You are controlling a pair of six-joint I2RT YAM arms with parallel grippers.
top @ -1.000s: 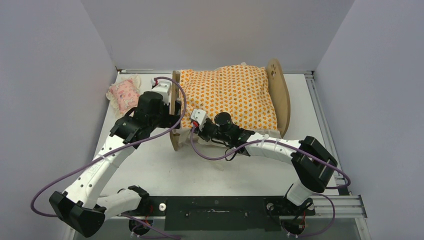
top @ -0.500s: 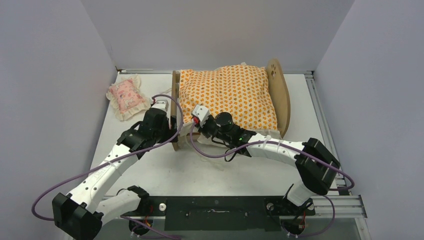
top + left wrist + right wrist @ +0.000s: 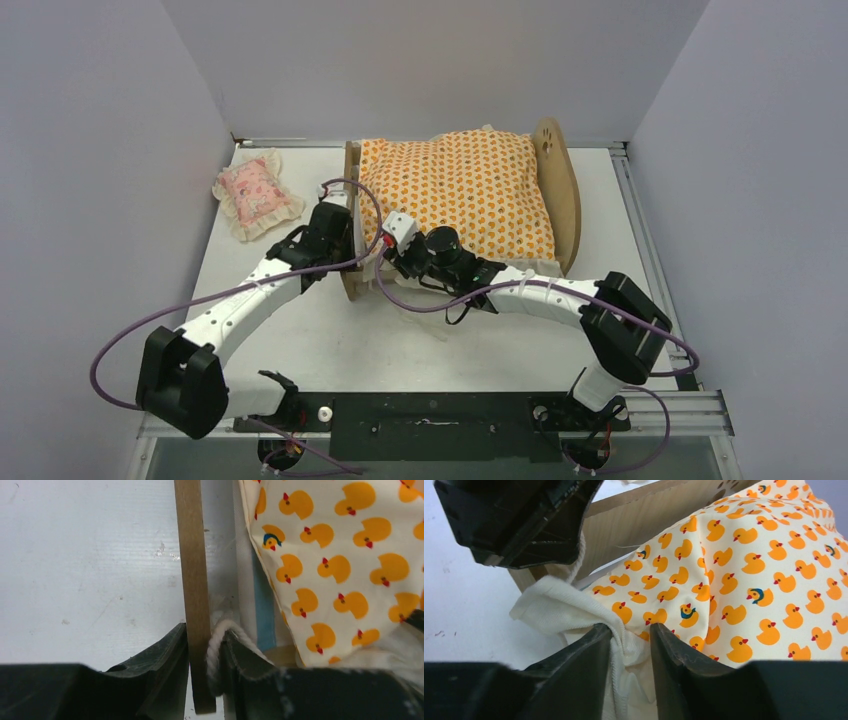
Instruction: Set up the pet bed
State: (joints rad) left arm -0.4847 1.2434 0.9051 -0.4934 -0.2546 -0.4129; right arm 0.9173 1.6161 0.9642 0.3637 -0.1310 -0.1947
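the pet bed (image 3: 556, 190) sat in the upper middle of the overhead view, on the far part of the table (image 3: 330, 345). its headboard was on the right and its footboard (image 3: 192, 570) on the left. the duck-print mattress cushion (image 3: 460, 195) filled it. none of these had visibly shifted since a second before.

the left arm had changed most. its elbow block had swung up from the bottom left corner. the left gripper (image 3: 205, 640) had slid down the footboard to its near corner, then come back up a little. its claw, wide a second earlier, had drawn together: one finger lay against the outer face of the board, and the other pressed a bit of white frill against the inner face.

the pink pillow (image 3: 257, 193), partly behind that arm before, showed whole at upper left.

the right gripper (image 3: 631, 632) had barely moved from the bed's near left edge. its fingers had parted a few centimetres, with the cushion's white frill (image 3: 549, 605) loose between them.
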